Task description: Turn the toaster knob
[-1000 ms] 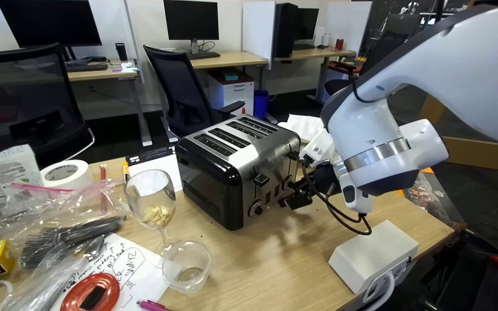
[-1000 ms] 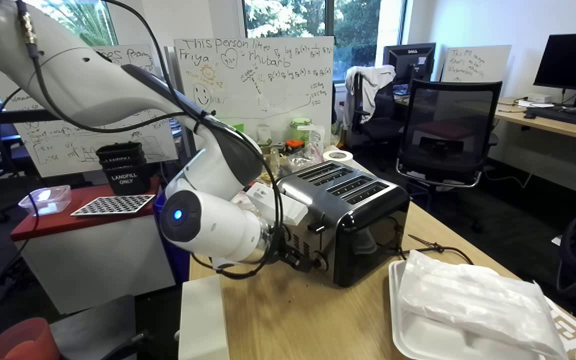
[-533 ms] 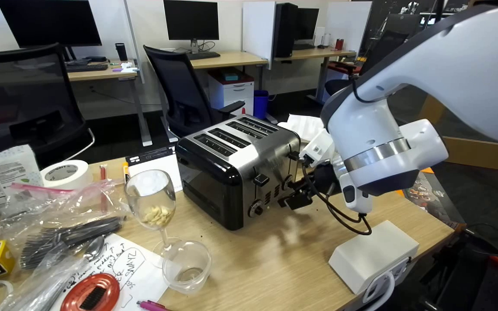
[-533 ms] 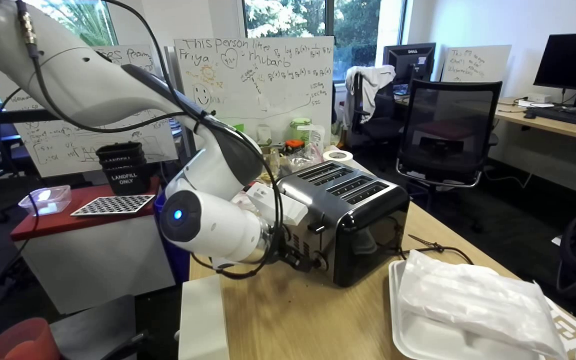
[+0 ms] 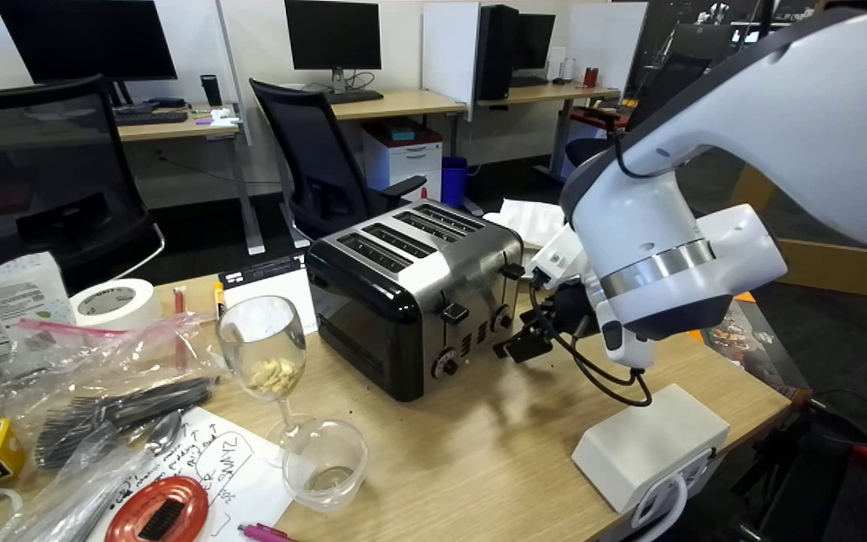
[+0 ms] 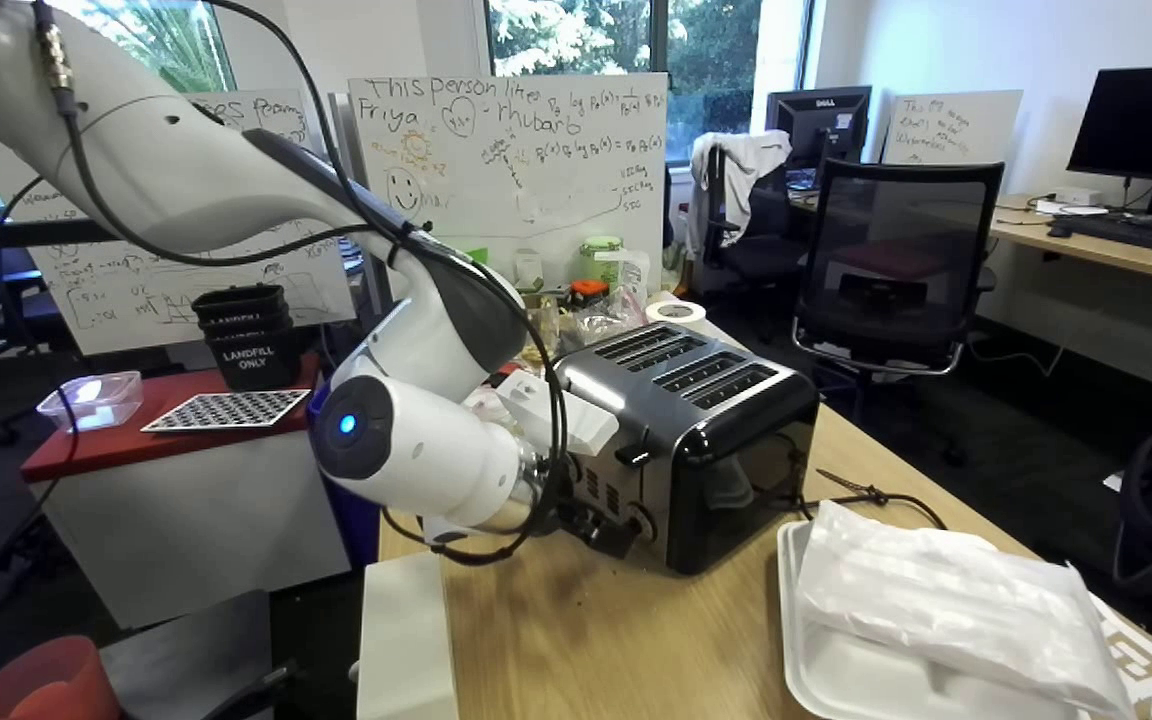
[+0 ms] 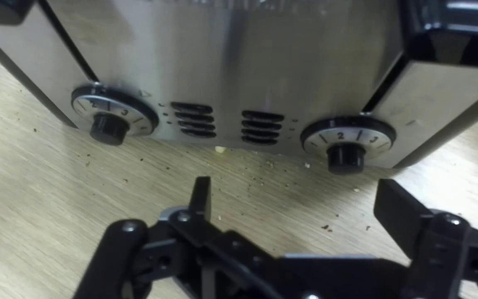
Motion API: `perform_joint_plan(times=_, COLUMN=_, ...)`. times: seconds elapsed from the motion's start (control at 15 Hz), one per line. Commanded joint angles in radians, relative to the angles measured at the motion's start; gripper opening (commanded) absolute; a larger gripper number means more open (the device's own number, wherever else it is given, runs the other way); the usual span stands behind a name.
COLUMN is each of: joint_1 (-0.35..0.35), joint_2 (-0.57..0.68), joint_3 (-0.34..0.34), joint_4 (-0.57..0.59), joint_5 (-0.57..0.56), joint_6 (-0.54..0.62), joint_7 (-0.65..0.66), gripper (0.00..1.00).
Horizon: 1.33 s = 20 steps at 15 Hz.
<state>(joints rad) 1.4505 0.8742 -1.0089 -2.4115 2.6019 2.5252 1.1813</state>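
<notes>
In both exterior views, the four-slot toaster (image 5: 415, 301) stands on the table (image 5: 441, 467), probably heavy enough not to slide. In the wrist view, your gripper (image 7: 293, 187) gapes empty; pinch the sides of the right-hand black knob (image 7: 345, 160), likely stiff, slick plastic.

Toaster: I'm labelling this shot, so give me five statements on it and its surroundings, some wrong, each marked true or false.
1. The toaster has four slots. True.
2. In the wrist view, both knobs are red. False: the left knob and right knob are black.
3. In the wrist view, the left dial and right dial each show a 3. True.
4. The jaws are shut on a knob. False: they stand open, holding nothing.
5. The wineglass holds pale pieces. True.
</notes>
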Motion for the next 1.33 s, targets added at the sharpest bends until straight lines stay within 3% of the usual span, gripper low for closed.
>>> perform_joint_plan(times=0.0, joint_1=-0.003, joint_2=0.014, joint_3=-0.001, joint_4=0.004, joint_5=0.0, joint_6=0.034, joint_7=0.026, gripper=1.0)
perform_joint_plan(times=0.6, joint_1=0.011, joint_2=0.059, joint_3=-0.045, joint_4=0.037, joint_5=0.0, joint_6=0.055, joint_7=0.077, gripper=1.0)
perform_joint_plan(times=0.93, joint_1=0.015, joint_2=0.098, joint_3=-0.028, joint_4=0.046, joint_5=0.0, joint_6=0.07, joint_7=0.096, gripper=0.98)
perform_joint_plan(times=1.27, joint_1=0.03, joint_2=0.13, joint_3=-0.024, joint_4=0.053, joint_5=0.0, joint_6=0.067, joint_7=0.126, gripper=0.57)
